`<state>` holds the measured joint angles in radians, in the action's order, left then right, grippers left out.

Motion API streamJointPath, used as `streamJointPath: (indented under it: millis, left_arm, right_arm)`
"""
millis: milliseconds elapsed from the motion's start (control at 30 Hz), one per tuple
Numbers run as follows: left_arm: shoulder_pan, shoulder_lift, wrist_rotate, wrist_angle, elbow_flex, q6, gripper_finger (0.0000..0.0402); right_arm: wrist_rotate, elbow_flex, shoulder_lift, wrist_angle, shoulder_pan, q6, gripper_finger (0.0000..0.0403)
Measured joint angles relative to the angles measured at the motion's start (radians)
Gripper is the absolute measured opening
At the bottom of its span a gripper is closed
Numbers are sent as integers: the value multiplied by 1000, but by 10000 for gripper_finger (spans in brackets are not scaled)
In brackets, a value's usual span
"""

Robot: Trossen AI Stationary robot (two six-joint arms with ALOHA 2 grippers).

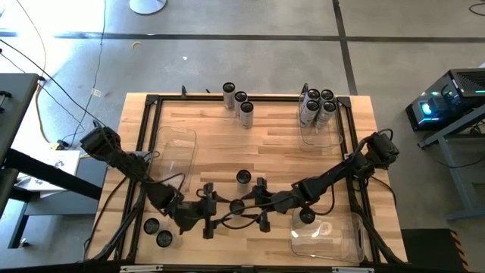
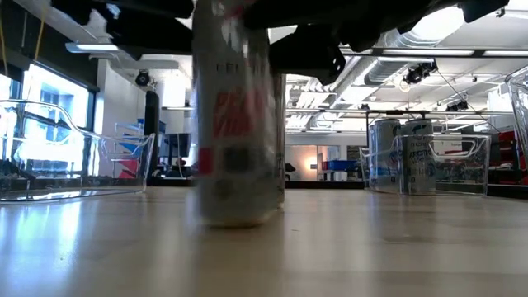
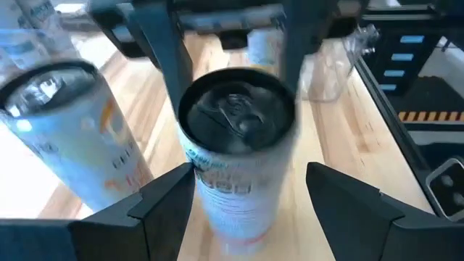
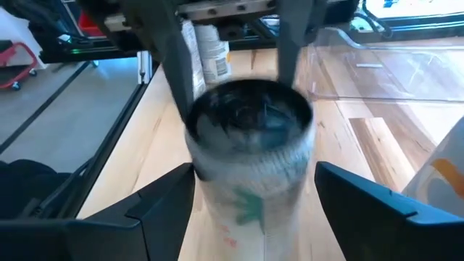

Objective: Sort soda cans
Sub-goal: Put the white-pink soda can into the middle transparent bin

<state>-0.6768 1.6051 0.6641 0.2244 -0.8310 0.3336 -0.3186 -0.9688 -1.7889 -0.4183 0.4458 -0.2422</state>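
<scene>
From above, both arms meet low on the wooden desk (image 1: 265, 136). The left hand (image 1: 224, 211) and the right hand (image 1: 250, 205) face each other around one soda can (image 1: 236, 205) standing between them. Another can (image 1: 243, 177) stands just beyond. Three cans (image 1: 238, 99) stand at the far edge, a cluster (image 1: 317, 105) fills the far right bin (image 1: 324, 135), one can (image 1: 306, 217) sits in the near right bin (image 1: 345, 236), and two (image 1: 158, 232) stand at the near left corner beside an empty clear bin (image 1: 176, 152).

At desk height, a can (image 2: 237, 124) stands upright on the wood with dark arm parts above it.

The left wrist camera shows its fingers (image 3: 163, 206) spread either side of the can (image 3: 235, 148), not touching, the other arm's fingers beyond.

The right wrist camera shows the same: fingers (image 4: 366, 199) apart and flanking the can (image 4: 250, 145).

This looks like a pickup or handover of one can. Next, I judge, one hand must close on it while the other backs off, before a lift to a bin.
</scene>
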Motion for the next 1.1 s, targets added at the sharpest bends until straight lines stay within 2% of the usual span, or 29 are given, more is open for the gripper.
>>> streamJointPath:
  millis: [267, 467, 700, 900, 1100]
  left_arm:
    - [-10, 0, 39, -6, 0, 14, 257]
    - [-5, -14, 51, -68, -1, 20, 257]
    - [-20, -68, 48, -147, -1, 77, 257]
    - [10, -73, -46, -161, -1, 149, 257]
    - [40, -71, -106, -159, -1, 164, 266]
  right_arm:
    - [-7, 0, 0, -4, -1, -4, 277]
    - [-13, -1, -51, -87, -2, -3, 277]
    - [-61, 0, -55, -85, -2, -4, 277]
    - [-77, 0, 5, -7, 11, 2, 277]
    - [-95, 0, 45, 123, 27, -99, 277]
